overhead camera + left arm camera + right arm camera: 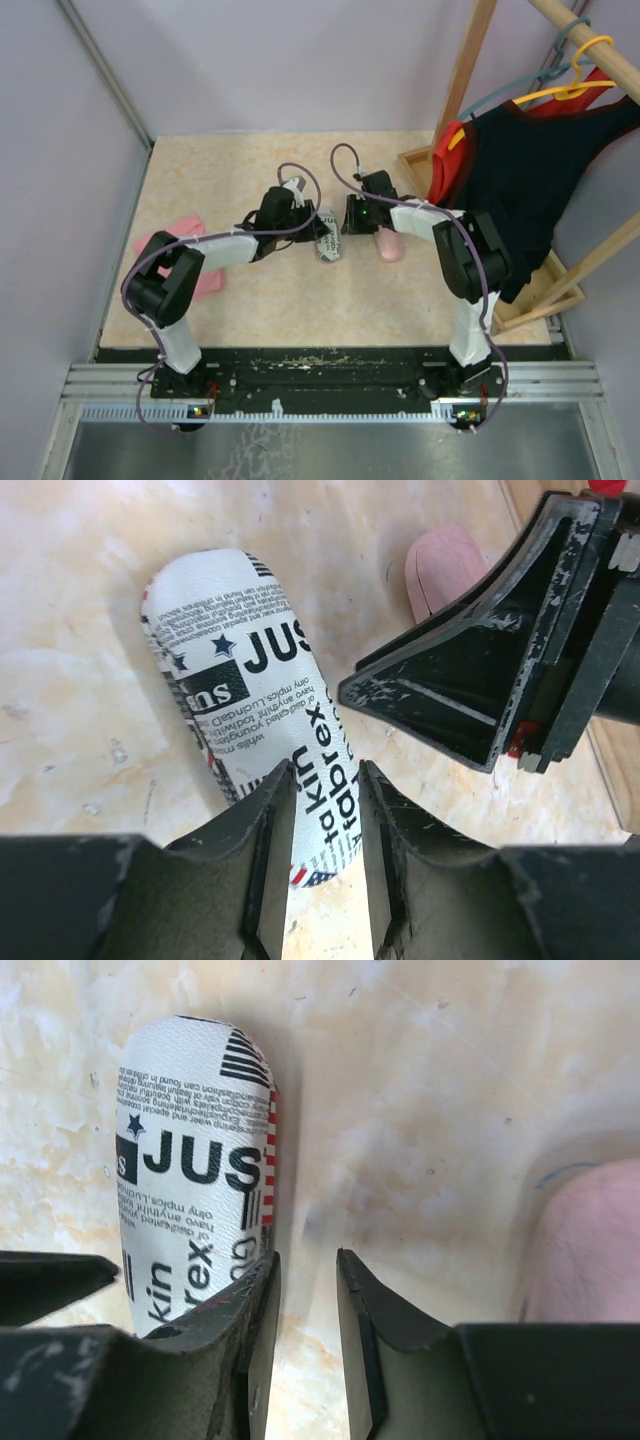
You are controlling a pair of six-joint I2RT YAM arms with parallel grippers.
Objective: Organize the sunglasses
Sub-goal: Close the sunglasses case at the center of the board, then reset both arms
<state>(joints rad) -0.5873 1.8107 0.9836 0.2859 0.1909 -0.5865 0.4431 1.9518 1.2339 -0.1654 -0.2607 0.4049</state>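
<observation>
No sunglasses show in any view. A black-and-white printed case (327, 243) lies shut on the table's middle, and it also shows in the left wrist view (240, 660) and in the right wrist view (190, 1160). A pink oblong case (388, 243) lies just right of it (445, 565) (590, 1250). My left gripper (305, 222) (325, 770) hovers over the printed case's left side, jaws a narrow gap apart, narrower than the case. My right gripper (355, 222) (307, 1257) hangs between the two cases, slightly open and empty.
A pink cloth (195, 262) lies at the left of the table under the left arm. A wooden rack (560, 290) with black and red clothing (520, 170) on hangers stands at the right. The two grippers are very close together (480, 680).
</observation>
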